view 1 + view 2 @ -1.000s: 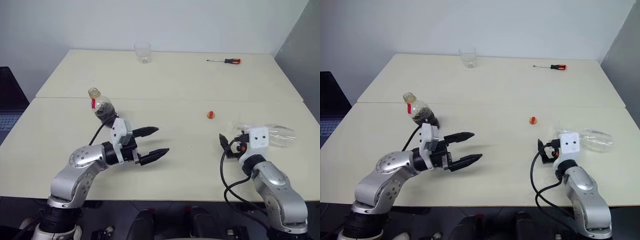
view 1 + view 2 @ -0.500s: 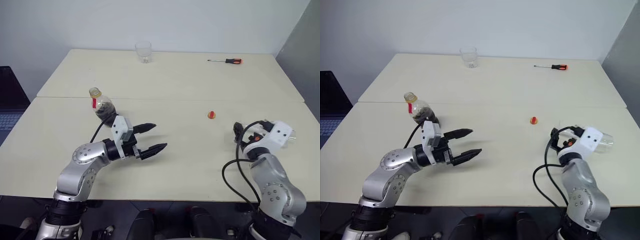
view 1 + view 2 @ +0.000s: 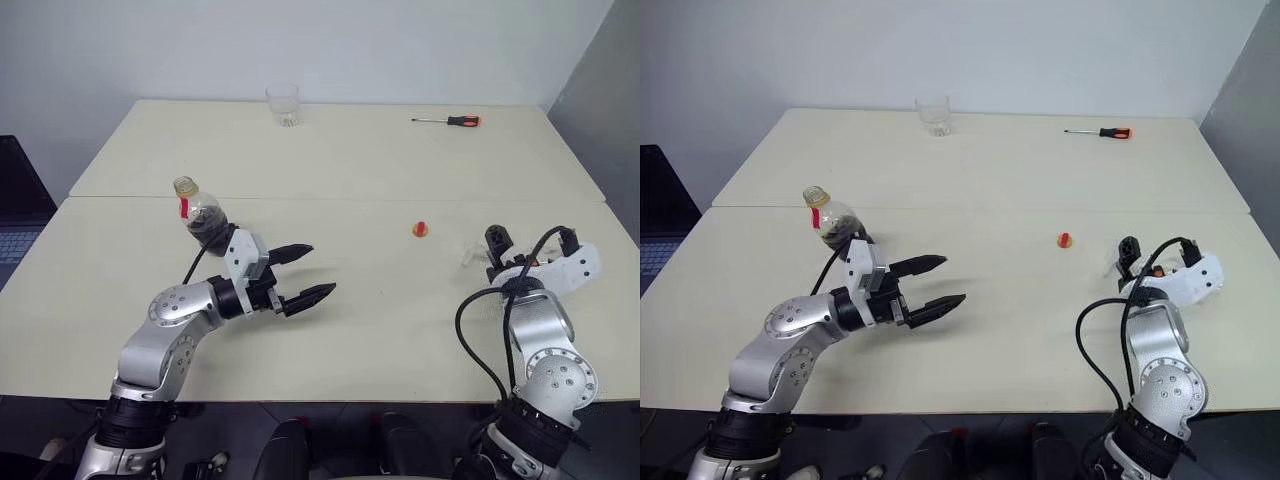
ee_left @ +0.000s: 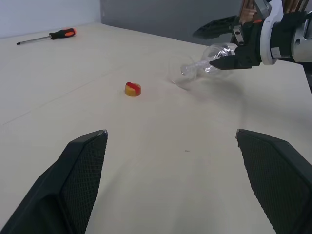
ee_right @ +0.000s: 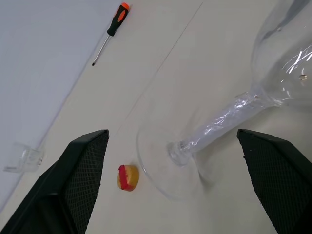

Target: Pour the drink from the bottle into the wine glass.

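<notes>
The wine glass [image 5: 229, 117] lies on its side at 3 o'clock. Both the right gripper [image 5: 175, 185] and left gripper [image 3: 303, 273] are wide open, holding nothing. A bump could roll the wine glass away.

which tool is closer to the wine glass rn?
Right. The right tool is open astride the stem of the wine glass, which lies on its side; the left tool is open far across the table.

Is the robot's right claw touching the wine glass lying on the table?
Apart. The right wrist view shows the wine glass lying on its side between the open claw fingers, with bare table on both sides of the stem.
</notes>
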`<control>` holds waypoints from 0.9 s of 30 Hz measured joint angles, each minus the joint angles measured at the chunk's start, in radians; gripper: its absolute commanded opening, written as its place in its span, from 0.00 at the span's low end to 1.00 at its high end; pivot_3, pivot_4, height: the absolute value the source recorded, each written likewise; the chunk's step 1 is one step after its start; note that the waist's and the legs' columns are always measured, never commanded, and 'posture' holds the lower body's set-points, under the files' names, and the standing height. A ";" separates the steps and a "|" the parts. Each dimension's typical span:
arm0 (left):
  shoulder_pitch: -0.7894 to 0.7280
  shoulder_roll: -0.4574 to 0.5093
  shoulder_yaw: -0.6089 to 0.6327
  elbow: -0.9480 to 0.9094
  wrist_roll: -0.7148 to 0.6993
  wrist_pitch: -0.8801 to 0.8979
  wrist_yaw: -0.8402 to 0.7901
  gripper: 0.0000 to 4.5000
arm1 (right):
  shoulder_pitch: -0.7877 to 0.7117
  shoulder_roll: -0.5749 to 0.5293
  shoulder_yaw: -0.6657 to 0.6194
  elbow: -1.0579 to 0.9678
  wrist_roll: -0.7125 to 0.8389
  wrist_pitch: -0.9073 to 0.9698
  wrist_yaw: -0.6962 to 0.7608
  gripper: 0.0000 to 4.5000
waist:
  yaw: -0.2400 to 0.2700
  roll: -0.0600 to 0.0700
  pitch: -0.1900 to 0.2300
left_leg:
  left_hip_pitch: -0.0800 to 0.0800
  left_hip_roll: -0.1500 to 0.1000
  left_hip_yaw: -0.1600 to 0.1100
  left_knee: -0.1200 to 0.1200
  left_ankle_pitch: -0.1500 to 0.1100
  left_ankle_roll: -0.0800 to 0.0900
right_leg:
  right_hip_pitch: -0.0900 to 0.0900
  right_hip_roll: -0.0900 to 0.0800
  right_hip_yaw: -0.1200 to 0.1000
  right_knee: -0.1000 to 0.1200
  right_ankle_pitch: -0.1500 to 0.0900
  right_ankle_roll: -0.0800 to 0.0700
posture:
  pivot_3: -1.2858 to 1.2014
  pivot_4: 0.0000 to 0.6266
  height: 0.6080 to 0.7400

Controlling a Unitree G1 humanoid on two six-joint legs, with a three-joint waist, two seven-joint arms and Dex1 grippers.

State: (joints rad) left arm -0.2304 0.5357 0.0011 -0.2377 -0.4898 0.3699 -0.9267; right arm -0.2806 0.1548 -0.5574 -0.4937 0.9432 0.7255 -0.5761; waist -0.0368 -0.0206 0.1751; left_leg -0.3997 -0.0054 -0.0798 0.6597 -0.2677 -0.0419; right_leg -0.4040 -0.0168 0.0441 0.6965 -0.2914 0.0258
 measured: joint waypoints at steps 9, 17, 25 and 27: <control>-0.002 0.011 0.004 -0.033 -0.004 0.033 0.010 1.00 | 0.008 0.000 0.000 0.073 0.219 -0.095 0.003 1.00 | -0.003 0.000 0.000 | 0.000 0.000 0.000 0.000 0.000 0.000 | 0.000 0.000 0.000 0.000 0.000 0.000 | 0.52 0.24 1.00; -0.022 0.012 0.003 -0.033 -0.006 0.048 0.005 1.00 | 0.017 -0.001 -0.019 0.180 0.291 -0.159 0.100 1.00 | -0.003 0.001 0.001 | 0.000 0.000 0.000 0.000 0.000 0.000 | 0.000 0.004 0.000 0.000 0.000 0.000 | 0.52 0.24 1.00; -0.037 0.014 0.004 -0.031 -0.006 0.057 -0.006 1.00 | 0.135 -0.052 -0.003 0.186 0.314 -0.177 0.114 1.00 | 0.005 0.002 0.000 | -0.001 0.000 0.000 0.000 0.000 0.000 | 0.001 0.004 0.000 -0.002 -0.001 0.000 | 0.52 0.24 1.00; -0.037 0.020 0.004 -0.025 -0.005 0.056 -0.007 1.00 | 0.178 -0.059 0.017 0.164 0.336 -0.193 0.117 1.00 | 0.004 0.001 -0.001 | 0.000 0.001 -0.001 0.000 0.000 0.000 | 0.002 0.003 0.000 -0.001 -0.001 0.000 | 0.52 0.24 1.00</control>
State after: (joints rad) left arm -0.2675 0.5559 0.0050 -0.2626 -0.4950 0.4264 -0.9338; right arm -0.1028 0.0958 -0.5405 -0.3300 1.2795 0.5325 -0.4591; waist -0.0323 -0.0194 0.1737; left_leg -0.3994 -0.0044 -0.0805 0.6594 -0.2678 -0.0417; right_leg -0.4021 -0.0138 0.0440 0.6952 -0.2925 0.0258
